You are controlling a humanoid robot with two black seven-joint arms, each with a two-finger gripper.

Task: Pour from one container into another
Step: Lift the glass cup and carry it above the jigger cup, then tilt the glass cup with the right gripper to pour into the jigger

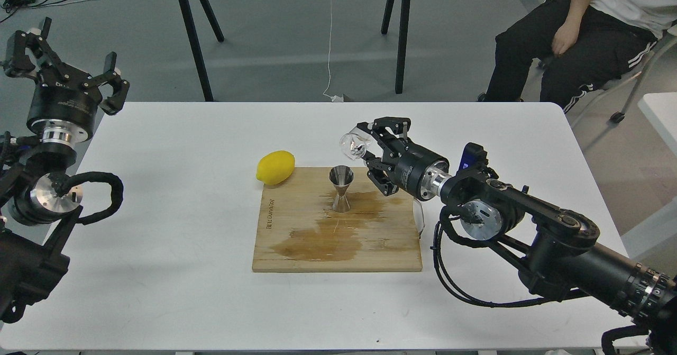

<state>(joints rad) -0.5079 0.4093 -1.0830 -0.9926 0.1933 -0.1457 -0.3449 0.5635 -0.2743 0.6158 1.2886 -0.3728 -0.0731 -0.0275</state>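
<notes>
The steel hourglass jigger point(341, 188) stands upright on the wooden cutting board point(301, 249), near its back edge. My right gripper point(368, 144) is shut on the small clear glass cup point(353, 145), which is tipped over to the left, just above and right of the jigger's mouth. No stream can be made out. My left gripper point(62, 53) hovers open and empty beyond the table's far left corner.
A yellow lemon point(275, 167) lies on the table against the board's back left corner. A dark wet stain point(328, 238) spreads across the board. The white table point(169, 270) fills much of the view. A seated person point(587, 32) is at the back right.
</notes>
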